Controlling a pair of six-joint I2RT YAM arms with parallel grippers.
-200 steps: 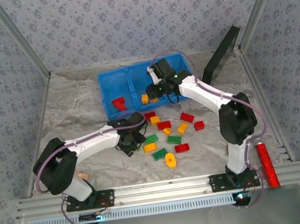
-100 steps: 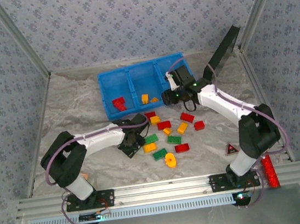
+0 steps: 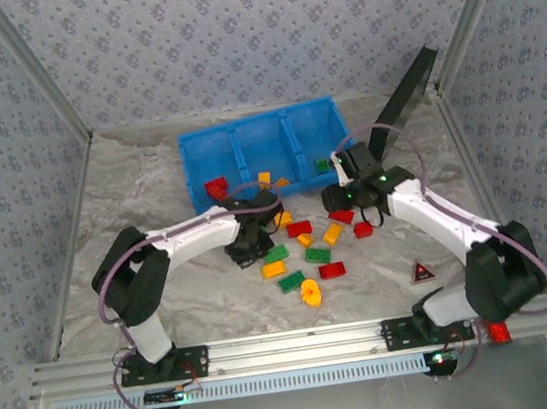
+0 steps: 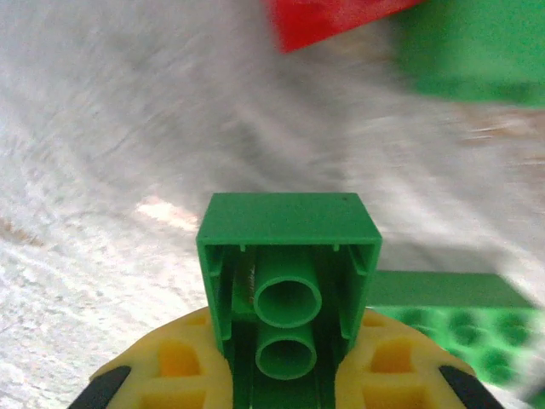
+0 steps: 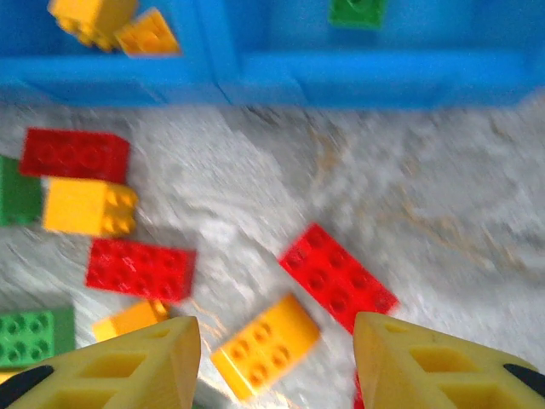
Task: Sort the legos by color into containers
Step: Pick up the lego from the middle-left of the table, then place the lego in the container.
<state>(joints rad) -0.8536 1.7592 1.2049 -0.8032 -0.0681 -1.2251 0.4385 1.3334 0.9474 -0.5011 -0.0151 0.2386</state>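
Pinching a green lego point(image 4: 289, 223) betw. its jaws, L gripper point(image 4: 286, 375) hangs over the bench point(image 4: 102, 170). R gripper point(image 5: 277, 362) has jaws spread, w/ a yellow-orange lego point(image 5: 266, 345) lying on the bench below the gap, near the blue bin point(image 5: 375, 68).

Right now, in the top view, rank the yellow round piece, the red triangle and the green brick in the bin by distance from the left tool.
1. Yellow round piece, near side, slightly right.
2. Green brick, in the bin, right compartment.
3. Red triangle, far right.
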